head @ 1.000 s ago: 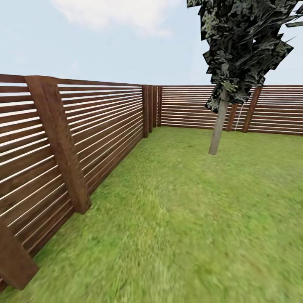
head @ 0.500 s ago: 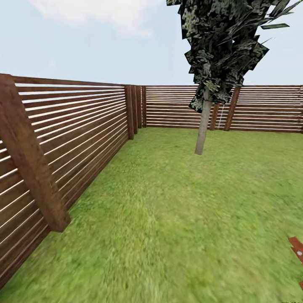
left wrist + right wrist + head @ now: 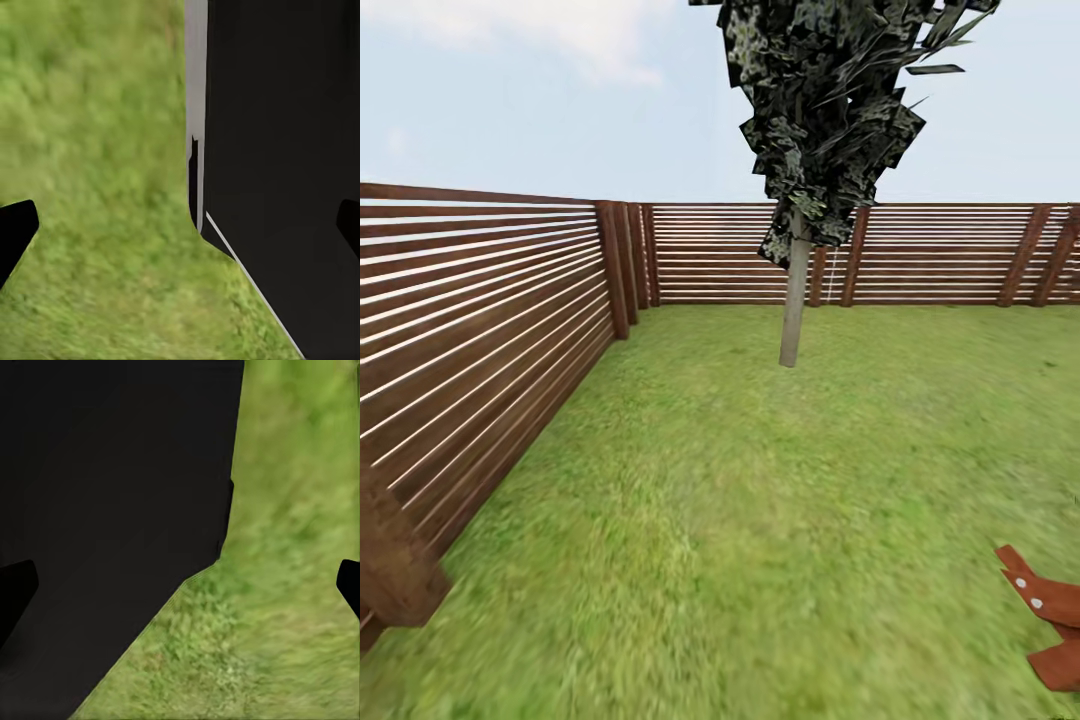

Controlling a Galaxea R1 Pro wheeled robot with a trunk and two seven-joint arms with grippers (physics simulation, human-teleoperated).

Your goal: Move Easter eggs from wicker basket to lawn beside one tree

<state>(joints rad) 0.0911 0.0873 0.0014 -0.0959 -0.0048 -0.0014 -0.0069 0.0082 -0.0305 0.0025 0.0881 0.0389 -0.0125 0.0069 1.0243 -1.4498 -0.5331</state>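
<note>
Left jaws: on my left wrist feed I see the left gripper (image 3: 180, 225) with its two dark fingertips (image 3: 15, 229) at opposite edges of the picture, so the jaws stand wide apart. Nothing sits between them, and they touch nothing.

Right jaws: on my right wrist feed the right gripper (image 3: 180, 585) reads the same way, one dark tip (image 3: 16, 585) at each edge, spread wide with nothing in their hold.

Under the jaws: both wrist feeds look down on the lawn (image 3: 90, 150), blurred green grass, with a large black part of the robot's body (image 3: 285, 150) covering one side of each picture.

Lawn: from the head camera I see the lawn (image 3: 760, 500) running from the near foreground out to the fence on two sides.

Tree: the tree (image 3: 793, 310) stands well ahead of me on the grass, near the far fence, with a straight pale grey-brown trunk and a dark, ragged mass of leaves above it.

Fence: a brown slatted wooden fence (image 3: 490, 330) runs along my left side and meets a second stretch across the back at a corner.

Low right corner: a reddish-brown flat object with small pale dots (image 3: 1050, 610) lies on the grass at the picture's edge; I cannot tell what it is.

Sky: pale blue with thin cloud.
</note>
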